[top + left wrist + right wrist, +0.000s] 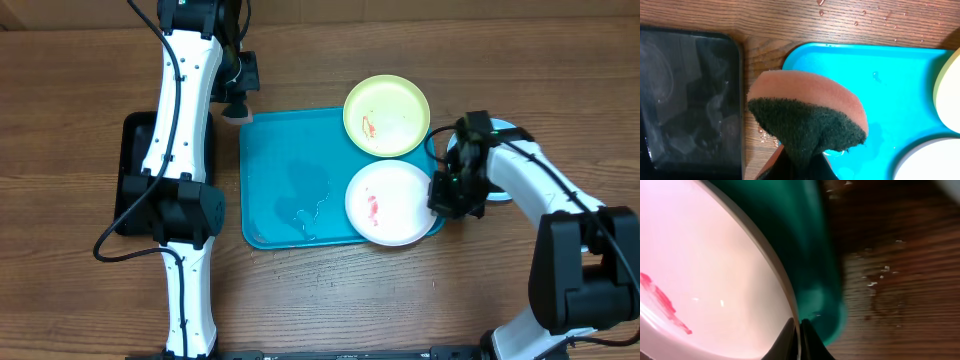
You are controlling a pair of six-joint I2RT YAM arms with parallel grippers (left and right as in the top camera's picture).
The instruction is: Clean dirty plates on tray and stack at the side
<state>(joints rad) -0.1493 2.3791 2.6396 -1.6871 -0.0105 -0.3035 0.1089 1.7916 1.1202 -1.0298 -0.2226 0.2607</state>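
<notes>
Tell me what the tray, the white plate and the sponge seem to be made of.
Tray: likely moulded plastic with a glossy turquoise finish; a puddle sits on the surface without soaking in.
White plate: probably plastic too, smooth and slightly glossy with a thin rim; the red smear stays on top.
Sponge: soft orange foam, matte, backed by a dark fibrous scouring layer.

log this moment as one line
left gripper: shut on sponge | right gripper: shut on white plate rim | white plate: red smear, on tray
</notes>
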